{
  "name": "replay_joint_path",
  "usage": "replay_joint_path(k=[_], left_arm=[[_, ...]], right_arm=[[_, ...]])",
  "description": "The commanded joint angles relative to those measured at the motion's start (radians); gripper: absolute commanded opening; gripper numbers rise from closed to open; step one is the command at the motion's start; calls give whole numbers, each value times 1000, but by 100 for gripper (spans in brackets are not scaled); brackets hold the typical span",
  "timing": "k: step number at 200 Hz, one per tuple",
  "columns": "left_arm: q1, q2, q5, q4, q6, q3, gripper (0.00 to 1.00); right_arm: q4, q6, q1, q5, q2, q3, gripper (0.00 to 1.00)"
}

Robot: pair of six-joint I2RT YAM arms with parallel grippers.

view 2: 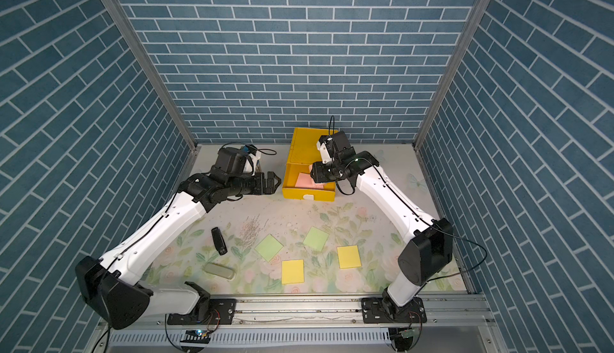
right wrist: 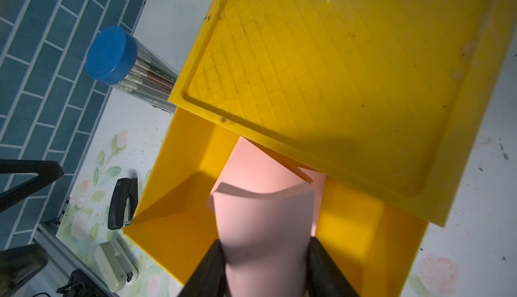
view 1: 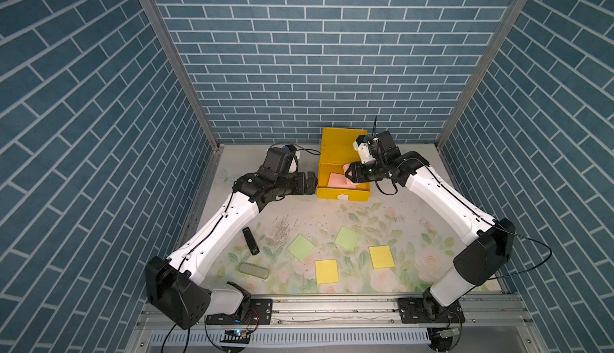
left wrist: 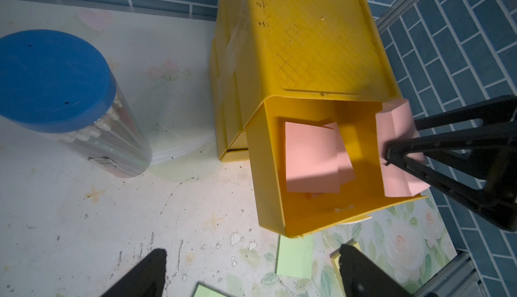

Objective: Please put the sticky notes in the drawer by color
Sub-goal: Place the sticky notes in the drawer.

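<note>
Your right gripper (right wrist: 265, 244) pinches a curled pink sticky note (right wrist: 260, 211) over the open top drawer (right wrist: 167, 206); your left gripper (left wrist: 251, 251) stands fully spread, empty, beside it.

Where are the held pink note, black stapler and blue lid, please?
held pink note (right wrist: 263, 220): right wrist view, curled face.
black stapler (view 1: 251, 241): a top view, mid-body.
blue lid (left wrist: 53, 77): left wrist view, top centre.

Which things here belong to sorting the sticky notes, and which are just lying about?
Belongs: pink note held in right claw; pink notes in open drawer; green notes; yellow notes.
Lying about: black stapler; pale stapler; blue-lidded cylinder.
</note>
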Motion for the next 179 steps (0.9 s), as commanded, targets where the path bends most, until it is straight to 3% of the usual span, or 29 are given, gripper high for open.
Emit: replay_joint_path(k=[1,43,109,141,179], left_arm=[[5,-8,11,29,-3,-11,100],[5,27,9,47,1,29,100],[6,138,6,74,-1,146,100],[5,229,-8,95,-18,210,100],[29,395,23,93,-23,389,98]], right_arm=[[-11,-40,5,17,52,29,47],[-43,-52,5,73,99,47,51],[-86,-36,14,110,107,81,69],[-82,-16,19,101,63,82,66],[7,23,19,4,-134,-10,58]])
